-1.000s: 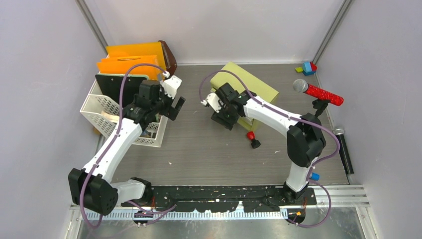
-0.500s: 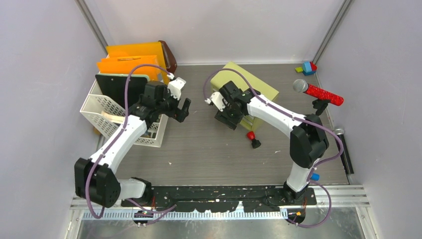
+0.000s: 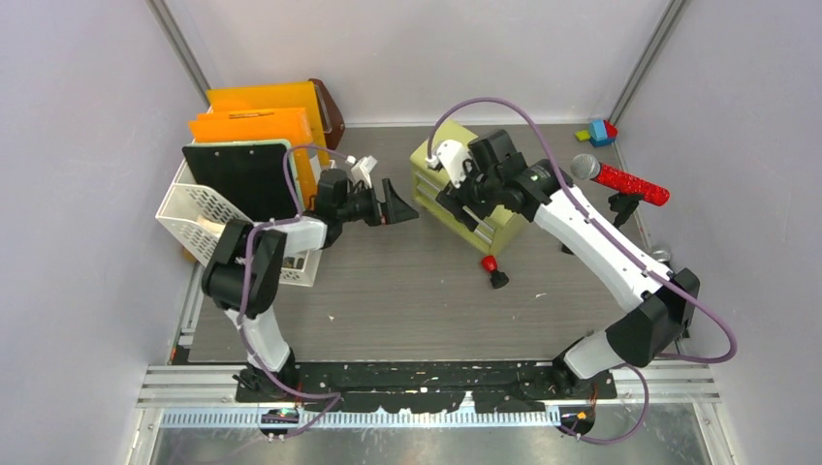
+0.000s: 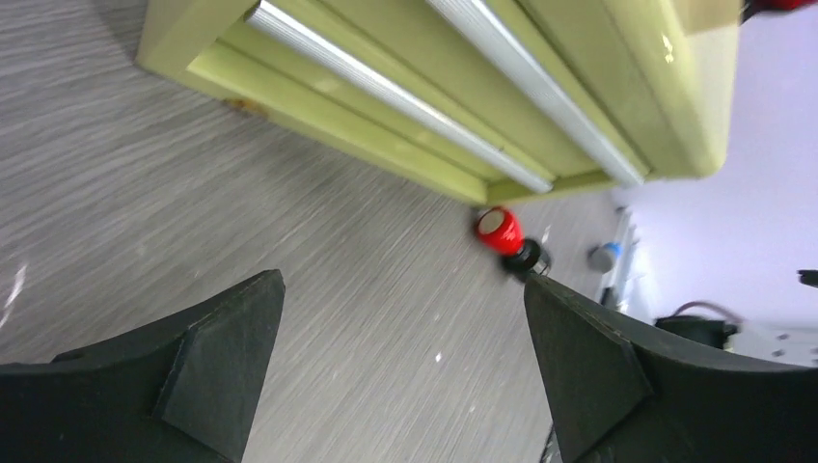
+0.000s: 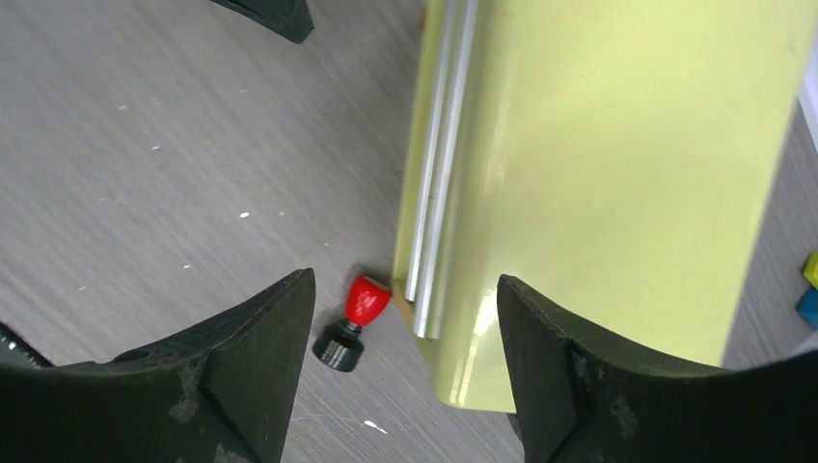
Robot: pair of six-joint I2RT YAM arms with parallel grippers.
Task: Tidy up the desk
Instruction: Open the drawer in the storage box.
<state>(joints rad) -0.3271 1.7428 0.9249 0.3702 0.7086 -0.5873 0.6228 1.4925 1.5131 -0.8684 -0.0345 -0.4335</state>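
The desk is a dark wood-grain top. A yellow-green drawer cabinet stands at the back middle, its silver handles facing my left gripper. My left gripper points at the cabinet's front from the left, low over the desk, open and empty. My right gripper hovers above the cabinet's front edge, open and holding nothing; below it are the cabinet top and a small red-and-black stamp. The stamp lies on its side by the cabinet's near corner.
A white basket with a black board and orange folders fills the back left. A red microphone on a stand, a black microphone and coloured blocks sit along the right. A black perforated rail runs along the near edge.
My left gripper has swung right from the basket to the cabinet's front. My right gripper has lifted off the cabinet's front, moved back over its top, and its jaws have widened.
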